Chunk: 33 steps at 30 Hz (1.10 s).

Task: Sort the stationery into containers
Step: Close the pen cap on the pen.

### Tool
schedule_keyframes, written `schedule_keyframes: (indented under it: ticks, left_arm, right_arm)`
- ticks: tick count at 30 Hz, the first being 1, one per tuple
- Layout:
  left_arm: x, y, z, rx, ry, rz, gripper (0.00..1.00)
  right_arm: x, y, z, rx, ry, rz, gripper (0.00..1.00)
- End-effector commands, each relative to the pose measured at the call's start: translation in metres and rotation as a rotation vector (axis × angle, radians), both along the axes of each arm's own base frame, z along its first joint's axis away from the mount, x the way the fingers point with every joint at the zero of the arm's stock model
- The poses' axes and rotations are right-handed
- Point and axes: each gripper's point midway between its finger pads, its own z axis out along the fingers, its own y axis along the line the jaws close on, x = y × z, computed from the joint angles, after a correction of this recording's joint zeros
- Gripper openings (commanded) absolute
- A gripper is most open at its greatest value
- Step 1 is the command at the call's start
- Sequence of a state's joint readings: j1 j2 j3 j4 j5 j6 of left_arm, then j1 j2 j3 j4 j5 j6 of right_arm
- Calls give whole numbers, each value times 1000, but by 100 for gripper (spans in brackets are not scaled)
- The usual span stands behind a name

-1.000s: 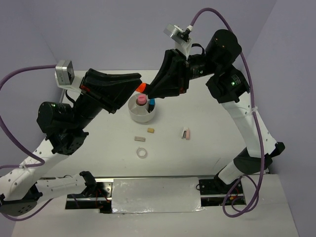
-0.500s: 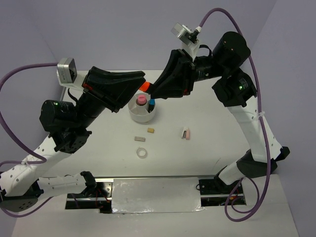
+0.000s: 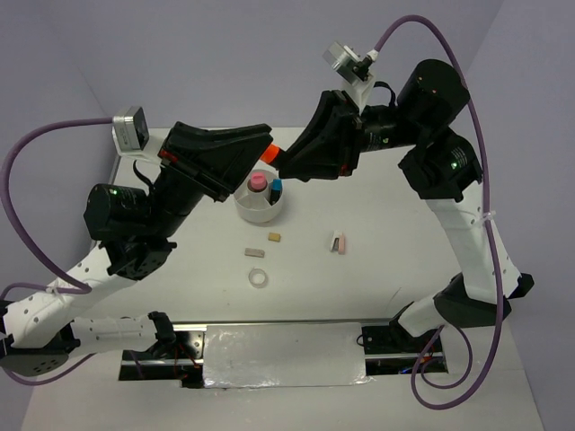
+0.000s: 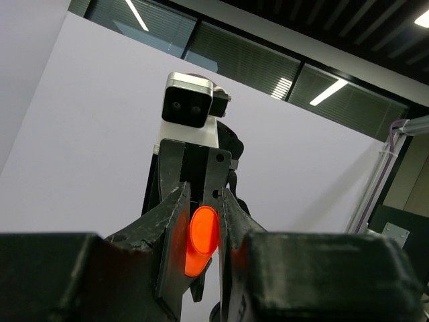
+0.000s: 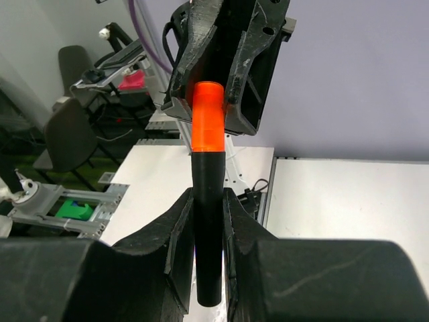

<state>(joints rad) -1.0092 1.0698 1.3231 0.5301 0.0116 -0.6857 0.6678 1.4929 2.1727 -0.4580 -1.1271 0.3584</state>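
A black marker with an orange cap (image 3: 269,154) hangs in the air above the far rim of the round white tub (image 3: 244,209). Both grippers hold it. My left gripper (image 3: 263,145) is shut on the orange cap (image 4: 202,235), which sits between its fingers (image 4: 175,221). My right gripper (image 3: 286,162) is shut on the black barrel (image 5: 208,228), with the orange cap (image 5: 207,117) pointing away into the left gripper's jaws. In the tub stand a pink tube (image 3: 257,181) and a blue-capped marker (image 3: 276,187).
On the white table lie two small blocks (image 3: 275,238) (image 3: 254,253), a clear tape ring (image 3: 259,279) and a small pink and tan item (image 3: 338,242). A silver panel (image 3: 283,355) lines the near edge between the arm bases.
Both arms have shifted together a little to the right and away, carrying the orange-capped marker with them. Both grips stayed shut. The items on the table have not moved.
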Motion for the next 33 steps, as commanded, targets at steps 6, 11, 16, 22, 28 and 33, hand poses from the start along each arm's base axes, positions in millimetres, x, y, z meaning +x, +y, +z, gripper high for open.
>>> schedule_keyframes:
  ticks: [6,11,16,22,28,33]
  left_arm:
    - [-24,-124,-258,729,394,-315,0]
    - [-25,-117,-252,710,372,-292,0]
    - [-10,-97,-218,750,289,-169,24]
    - [5,-76,-182,706,229,-90,59]
    - [11,-67,-176,684,234,-83,38]
    - [8,-58,-172,660,231,-81,50]
  right_arm:
    - [67,24,31,151,-88,-319,0]
    - [65,25,23,144,-97,-300,0]
    - [61,32,-22,91,-45,-234,0]
    - [39,28,-44,56,-29,-163,0]
    - [31,25,-60,40,-9,-151,0]
    - [28,20,-63,49,1,-150,0]
